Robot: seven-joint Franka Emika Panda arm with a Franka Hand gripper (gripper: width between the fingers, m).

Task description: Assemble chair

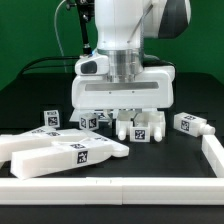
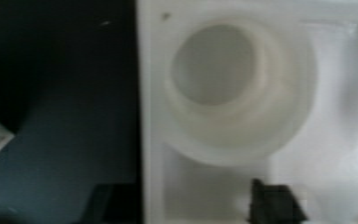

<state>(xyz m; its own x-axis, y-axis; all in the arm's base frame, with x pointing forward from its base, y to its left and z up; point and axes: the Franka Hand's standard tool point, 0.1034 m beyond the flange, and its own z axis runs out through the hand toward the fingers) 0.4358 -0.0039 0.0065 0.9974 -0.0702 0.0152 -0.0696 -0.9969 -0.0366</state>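
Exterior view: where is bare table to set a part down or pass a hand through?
Best patch: the black table between the long legs, the front rail and the side rail. A second strip lies behind the tagged blocks on the exterior view's left. Crowded: under the arm, where small parts cluster.

the arm wears a glossy white, rounded shell, with a dark grey band curving round the joint at the exterior view's upper right. below it sits a ribbed silver-grey collar — a short, stout cylinder. under that, the end effector is a wide, boxy white housing with soft corners and a small dark round spot at one end. a thin black cable runs behind. in the wrist view its fingertips show dark — almost black.
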